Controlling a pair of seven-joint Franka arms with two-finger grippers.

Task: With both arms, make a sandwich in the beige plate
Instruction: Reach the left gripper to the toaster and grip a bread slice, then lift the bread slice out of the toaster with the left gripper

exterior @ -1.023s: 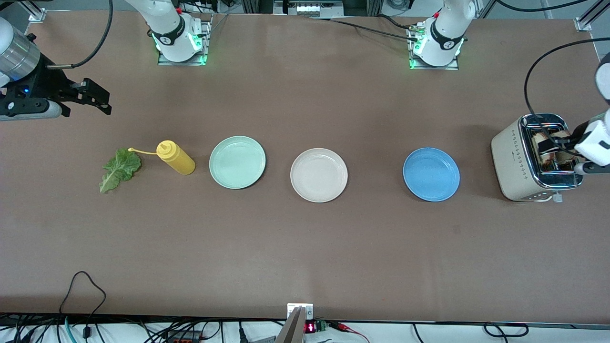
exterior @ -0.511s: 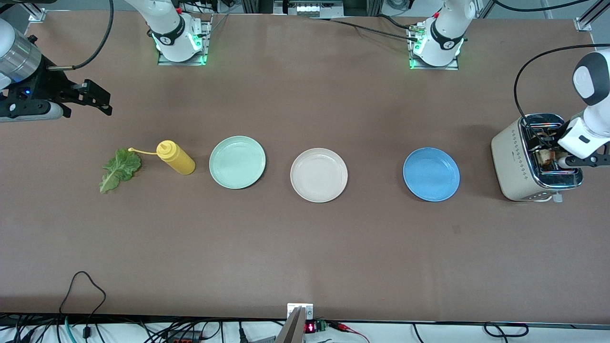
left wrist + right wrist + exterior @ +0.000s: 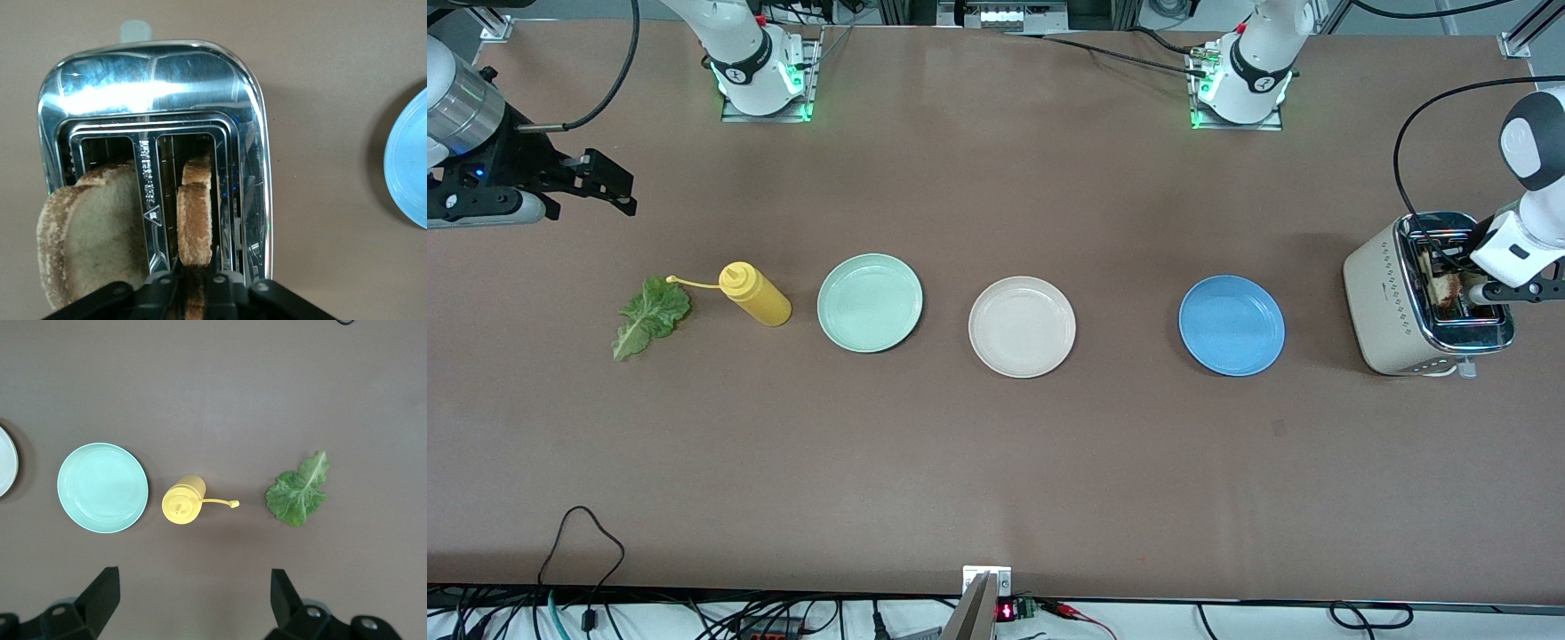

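While no brand or label can be read anywhere — the marks stamped on the toaster's centre bar are too small to make out — the worktop [image 3: 996, 462] carries a row of things. At the right arm's end the right pincer [image 3: 609, 182] hangs in the air over bare worktop, its fingers [image 3: 100, 593] spread wide with nothing between them; that arm waits. Near it, closer to the front camera, lies the lettuce leaf [image 3: 649, 316], and just beside that, toward the left arm's end, stands the yellow squeeze bottle [image 3: 756, 293] with its thin nozzle pointing at the leaf, apart from it. Next along the row come the mint green plate [image 3: 870, 302], then the beige plate [image 3: 1022, 326] in the middle of the worktop with nothing on it, then the blue plate [image 3: 1232, 324], all three well apart from one another. At the left arm's end stands the cream toaster [image 3: 1383, 298] with a chrome top, and two bread slices show in its slots. One bread slice [image 3: 90, 233] leans broad-faced out of one slot; the other bread slice [image 3: 195, 223] stands on edge in the second slot. Over this slot is the left pincer [image 3: 193, 288] — its fingers drawn in close, pinching the top edge of the upright slice, as the left wrist view shows it. So the sandwich's parts are still spread out: bread in the toaster, leaf on the worktop, beige plate bare.
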